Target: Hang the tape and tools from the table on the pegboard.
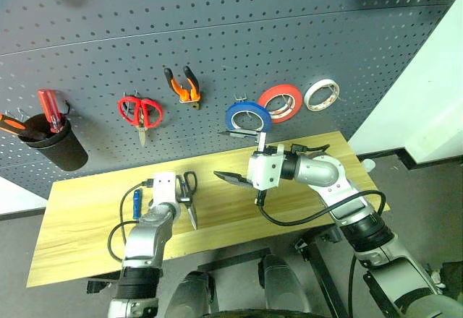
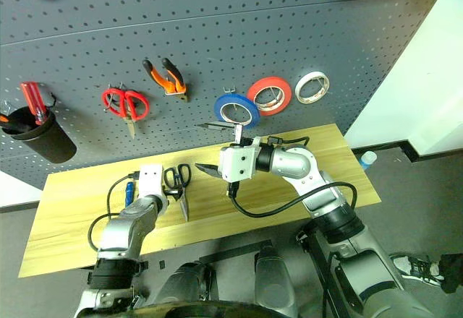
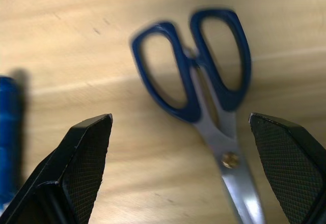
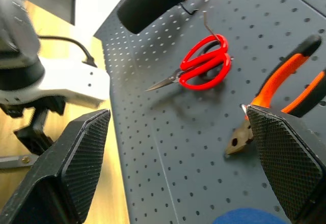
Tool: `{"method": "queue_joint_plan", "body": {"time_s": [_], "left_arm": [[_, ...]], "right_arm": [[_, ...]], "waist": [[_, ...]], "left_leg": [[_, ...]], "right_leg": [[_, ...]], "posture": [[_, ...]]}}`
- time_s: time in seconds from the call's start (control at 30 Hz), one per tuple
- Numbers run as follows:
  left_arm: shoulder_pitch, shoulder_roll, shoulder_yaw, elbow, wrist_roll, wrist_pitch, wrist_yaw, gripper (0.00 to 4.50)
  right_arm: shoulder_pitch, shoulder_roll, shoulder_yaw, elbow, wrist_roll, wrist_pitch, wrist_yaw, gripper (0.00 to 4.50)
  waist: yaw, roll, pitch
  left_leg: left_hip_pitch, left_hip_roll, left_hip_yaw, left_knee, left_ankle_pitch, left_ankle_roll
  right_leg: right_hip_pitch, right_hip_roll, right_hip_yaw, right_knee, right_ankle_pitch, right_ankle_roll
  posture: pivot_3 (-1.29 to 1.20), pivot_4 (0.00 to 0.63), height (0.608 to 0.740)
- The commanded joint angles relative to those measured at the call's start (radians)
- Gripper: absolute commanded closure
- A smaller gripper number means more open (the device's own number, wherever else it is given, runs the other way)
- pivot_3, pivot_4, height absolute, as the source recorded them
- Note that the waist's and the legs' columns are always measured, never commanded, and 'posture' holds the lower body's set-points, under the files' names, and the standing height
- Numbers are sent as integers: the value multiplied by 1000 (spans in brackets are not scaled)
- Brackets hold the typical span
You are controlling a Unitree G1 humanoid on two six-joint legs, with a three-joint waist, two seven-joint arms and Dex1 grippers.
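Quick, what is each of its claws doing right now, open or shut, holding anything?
Left gripper: open, empty, above the blue-handled scissors on the table.
Right gripper: open, empty, facing the pegboard.

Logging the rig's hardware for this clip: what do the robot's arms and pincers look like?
Both arms are silver-grey metal segments with black joints. Each ends in a white boxy wrist block carrying a pincer, left pincer and right pincer, of two black fingers with cross-hatched textured pads. A loose black cable loops along each forearm.

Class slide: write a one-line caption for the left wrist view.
Open left gripper poised over blue-handled scissors lying on the wooden table.
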Motion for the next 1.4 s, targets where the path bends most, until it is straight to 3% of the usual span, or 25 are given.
{"method": "queue_joint_plan", "body": {"time_s": [0.03,0.1,0.37,0.73,1.1,1.4], "left_arm": [[-37,-29,7,9,19,117,49,0],[-46,-37,11,14,23,136,58,0],[-102,-69,63,116,13,116,73,0],[-186,-101,115,262,1,32,88,0],[-252,-133,222,354,-50,24,134,0],[-256,-135,218,343,-37,41,167,2963]], "right_arm": [[23,-40,0,-45,65,8,76,31],[37,-59,-2,-52,96,31,113,31],[171,-146,-59,-133,409,442,302,31],[290,-209,-147,96,371,331,374,31],[305,-202,-175,116,350,291,353,31],[286,-188,-176,128,342,284,335,0]], "waist": [[1,0,0],[0,-1,1],[2,-6,3],[25,-7,4],[24,-7,4],[24,-7,4]], "left_leg": [[0,0,0,0,0,0],[0,0,0,0,0,0],[0,0,0,0,0,1],[0,0,2,1,-1,1],[2,0,2,1,-1,1],[2,-1,2,2,-1,1]], "right_leg": [[0,0,0,0,0,0],[0,0,0,-1,0,1],[1,0,0,-1,0,1],[2,-1,0,-3,0,2],[5,-1,0,-3,-2,8],[5,-1,0,-4,-2,8]], "posture": [[-130,149,738],[-134,148,738],[-154,146,738],[-169,142,738],[-181,135,738],[-180,134,738]]}}
